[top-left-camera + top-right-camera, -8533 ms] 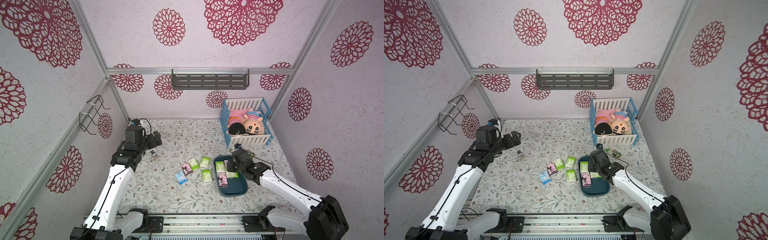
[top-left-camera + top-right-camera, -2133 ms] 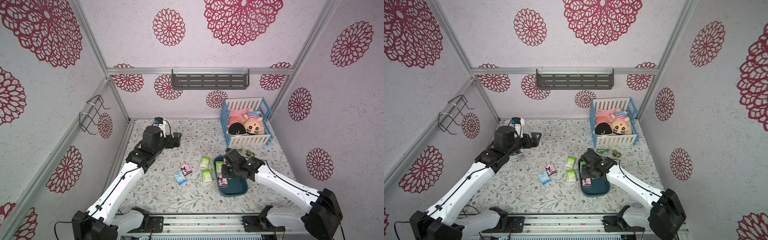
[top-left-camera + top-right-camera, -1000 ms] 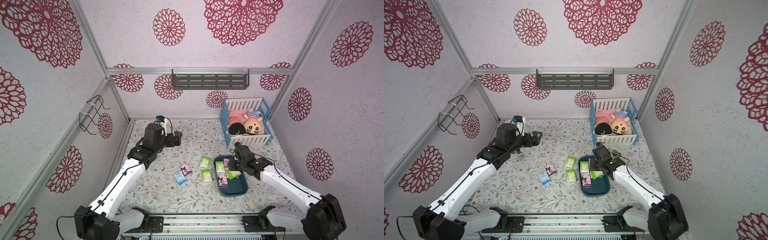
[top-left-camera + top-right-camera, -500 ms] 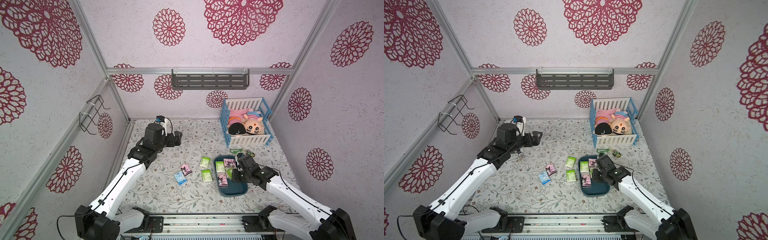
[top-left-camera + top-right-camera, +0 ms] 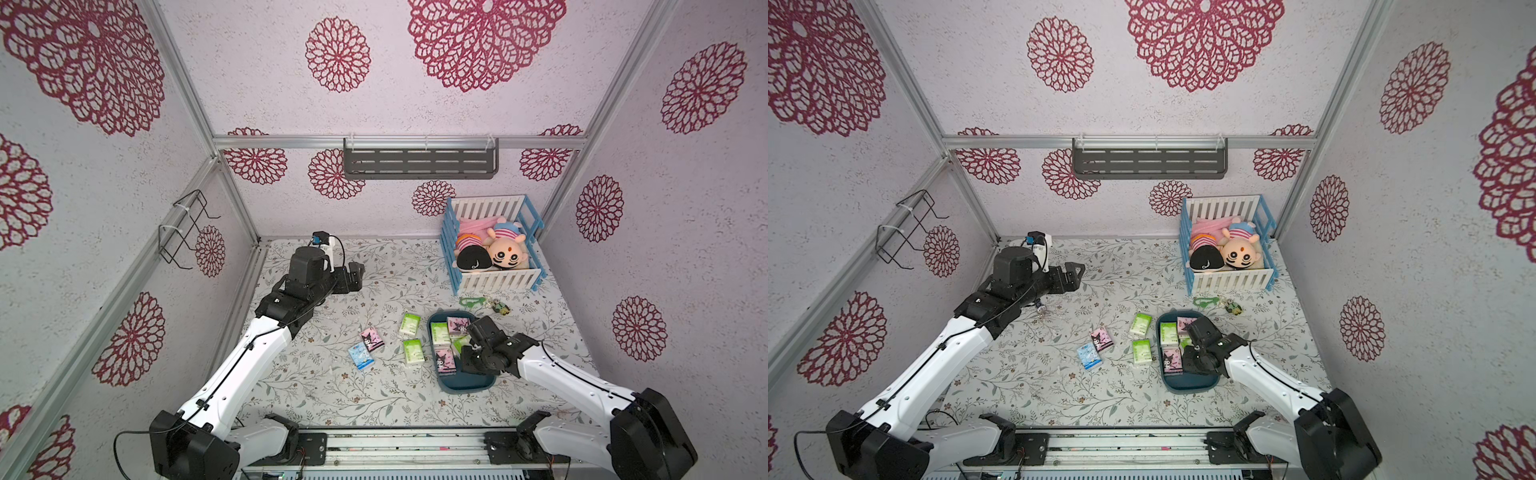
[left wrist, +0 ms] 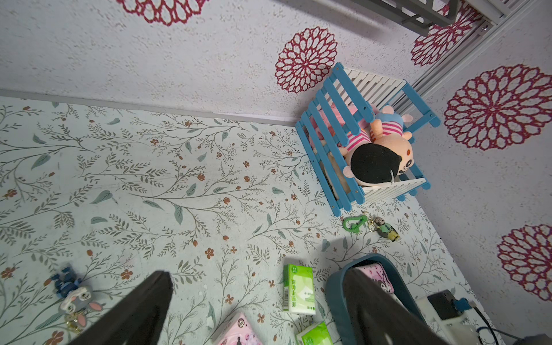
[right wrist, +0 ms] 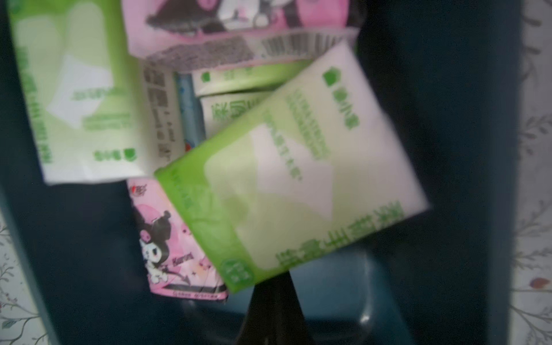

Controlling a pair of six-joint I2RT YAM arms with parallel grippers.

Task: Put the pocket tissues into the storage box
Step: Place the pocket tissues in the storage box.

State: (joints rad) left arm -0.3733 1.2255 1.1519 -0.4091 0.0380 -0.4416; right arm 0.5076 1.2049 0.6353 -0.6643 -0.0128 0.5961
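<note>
Right claw (image 7: 276, 288) is clenching on a green pack (image 7: 292, 167), pinching it at one long edge, and is hanging low over the box (image 5: 467, 384). The held pack is sitting skewed. Its long axis is running diagonally across the box and its printed face is showing in the right wrist view. Its far end is overlapping the packs beneath it.

The box is lying front right on the table (image 5: 316, 386), with its long axis running from the front rail toward the back wall. Inside, a second green pack (image 5: 439, 333) is lying lengthwise along the left wall. A far pink pack (image 5: 457, 324) and a near pink pack (image 5: 445, 360) are crowding the middle. The near end of the floor is showing bare.

Just left of the box, two loose green packs (image 5: 410, 324) (image 5: 413, 351) are lying roughly parallel to it. Further left, a loose pink pack (image 5: 372, 338) and a blue pack (image 5: 360, 356) are lying turned diagonally.

A green keychain (image 5: 471, 302) is lying between the box and the crib (image 5: 494, 282), which is holding plush dolls.

Left claw (image 6: 257, 276) is released, fingers spread wide, hovering over the far left of the table, well apart from all the packs. A small toy (image 6: 74, 295) is lying near it.
</note>
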